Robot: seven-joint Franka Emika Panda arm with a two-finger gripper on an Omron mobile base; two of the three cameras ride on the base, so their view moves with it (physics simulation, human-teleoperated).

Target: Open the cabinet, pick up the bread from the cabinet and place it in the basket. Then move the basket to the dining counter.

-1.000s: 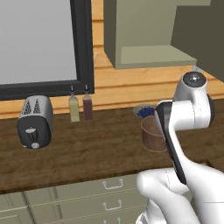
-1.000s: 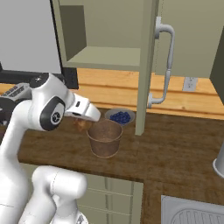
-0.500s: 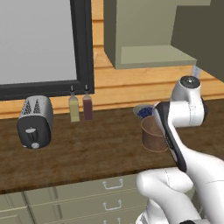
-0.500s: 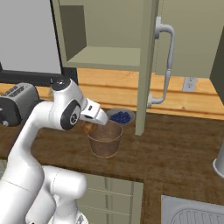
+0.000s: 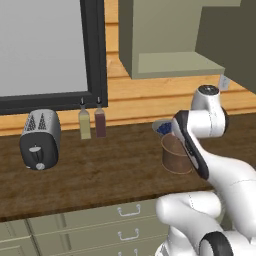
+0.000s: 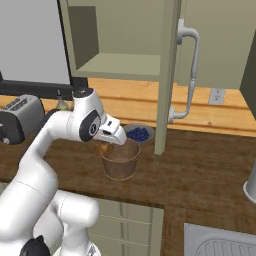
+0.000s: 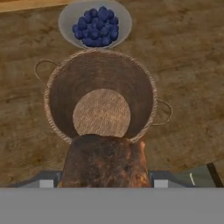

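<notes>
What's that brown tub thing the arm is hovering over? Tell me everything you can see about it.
The basket is a round, brown, woven-looking tub, slightly tapered, with a rope-like rim and two thin loop handles at its sides. It stands upright on the dark wooden counter, right beside a bowl of blueberries; whether they touch is unclear. Its lighter woven bottom is bare. The gripper hangs just above its near rim holding the bread, a dark-brown bun, not yet inside.

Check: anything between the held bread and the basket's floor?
Nothing. In the hand view the bread sits in the end effector over the basket rim; the woven floor inside is bare.
</notes>
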